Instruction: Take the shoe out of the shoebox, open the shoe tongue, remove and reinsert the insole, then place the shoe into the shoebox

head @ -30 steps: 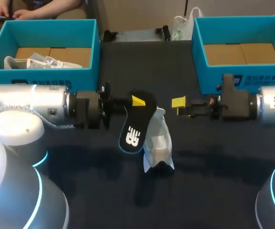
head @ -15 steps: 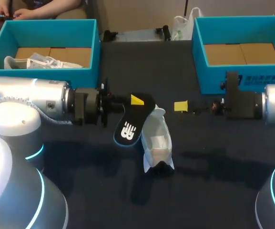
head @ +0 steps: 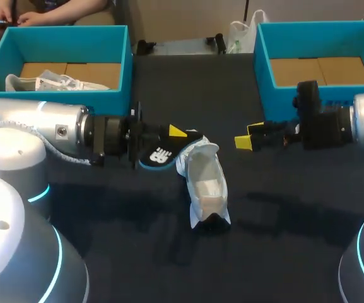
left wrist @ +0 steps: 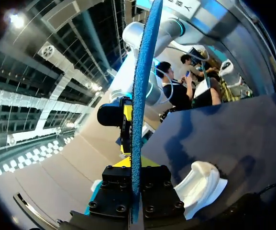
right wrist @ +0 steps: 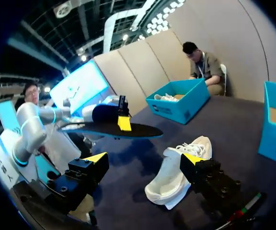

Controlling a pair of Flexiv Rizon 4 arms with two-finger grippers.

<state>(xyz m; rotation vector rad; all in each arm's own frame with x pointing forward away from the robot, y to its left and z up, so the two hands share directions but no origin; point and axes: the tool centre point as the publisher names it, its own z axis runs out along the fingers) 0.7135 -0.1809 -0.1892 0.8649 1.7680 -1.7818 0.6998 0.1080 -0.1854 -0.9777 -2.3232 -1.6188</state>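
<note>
My left gripper (head: 173, 135) is shut on a black insole (head: 159, 155) with a blue rim, holding it above the table beside the far end of the white shoe (head: 205, 183). In the left wrist view the insole (left wrist: 139, 96) runs edge-on between the closed fingers of my left gripper (left wrist: 137, 194), and the shoe (left wrist: 201, 184) lies below. My right gripper (head: 250, 136) stands open to the right of the shoe, holding nothing. From the right wrist view my right gripper (right wrist: 143, 160) faces the insole (right wrist: 114, 130) and the shoe (right wrist: 178, 172), which lies apart from the insole.
The left teal shoebox (head: 123, 60) holds another white shoe (head: 55, 83). The right teal shoebox (head: 260, 69) shows only its cardboard floor. The same boxes appear as the left shoebox (right wrist: 188, 106) and the right shoebox (right wrist: 274, 129). A white bag (head: 240, 35) lies at the table's far edge.
My left gripper turned the insole from hanging down to lying flatter. My right gripper pulled back to the right and rotated, staying open.
</note>
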